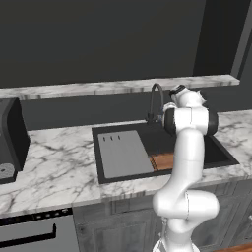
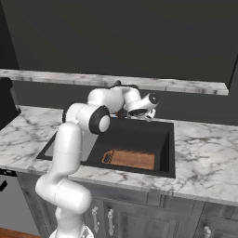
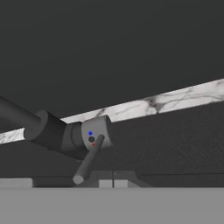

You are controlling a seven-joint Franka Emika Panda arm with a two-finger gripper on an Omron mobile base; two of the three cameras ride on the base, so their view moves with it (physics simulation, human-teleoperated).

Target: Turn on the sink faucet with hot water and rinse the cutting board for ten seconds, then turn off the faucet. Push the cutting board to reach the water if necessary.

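The dark gooseneck sink faucet stands behind the black sink. In the hand view its base lies sideways, with a blue and a red dot on it, and its lever slants down. My gripper is shut and empty, its tips just right of the lever's end. The arm's hand hovers at the sink's back rim by the faucet. The brown striped cutting board lies flat on the basin floor near the front wall. The water is out of view.
A flat grey slab with three slots covers the sink's left part. A dark appliance stands on the marble counter at far left. A raised marble ledge runs along the back wall.
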